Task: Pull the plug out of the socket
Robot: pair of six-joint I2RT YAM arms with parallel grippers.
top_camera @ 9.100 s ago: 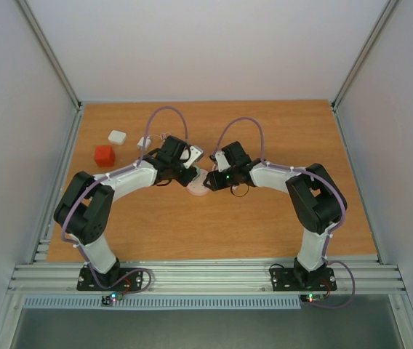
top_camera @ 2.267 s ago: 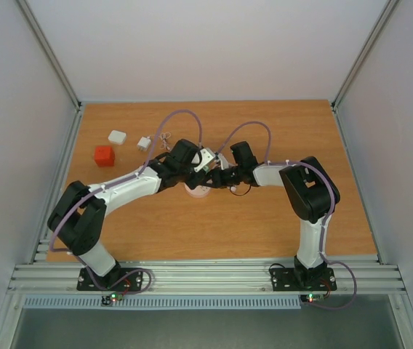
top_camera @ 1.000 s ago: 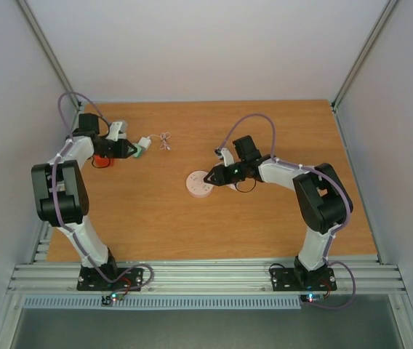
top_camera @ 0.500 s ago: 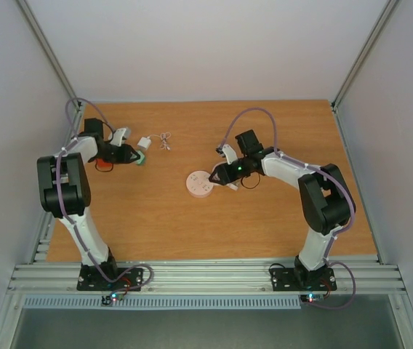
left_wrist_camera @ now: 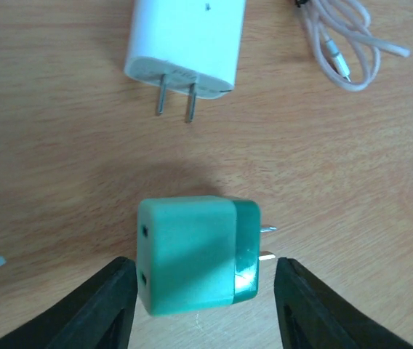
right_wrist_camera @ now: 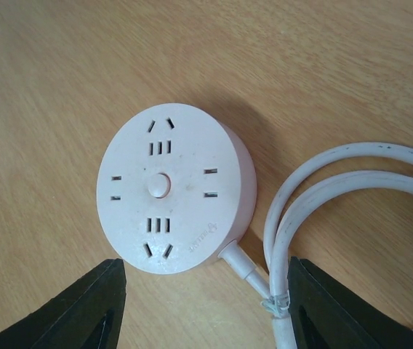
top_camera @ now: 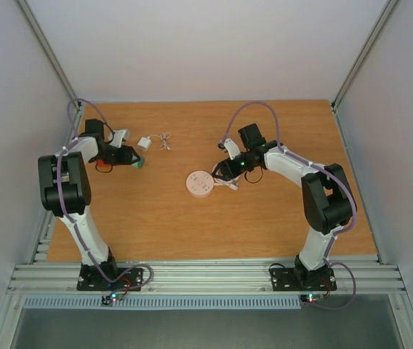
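- Top external view: the wooden bench (top_camera: 265, 218) carries everything, and the two things of the task lie well apart on it.
- Round pale socket (top_camera: 199, 184) lies flat near the middle. The right wrist view shows all its openings empty, with its white cord (right_wrist_camera: 337, 189) looping off to the side.
- Right pincer (right_wrist_camera: 206, 313) hangs spread wide just above the socket, gripping nothing.
- Green plug (left_wrist_camera: 195, 254) lies on its side near the far left of the bench, prongs bare.
- Left pincer (left_wrist_camera: 205, 305) is released, with a finger on each side of the plug and a gap on both sides.
- White charger (left_wrist_camera: 185, 36) and a small coiled cable (left_wrist_camera: 345, 43) lie just beyond the plug.
- Judged from this, the pull is done and the plug is set down. Nothing seems left but drawing the arms away.
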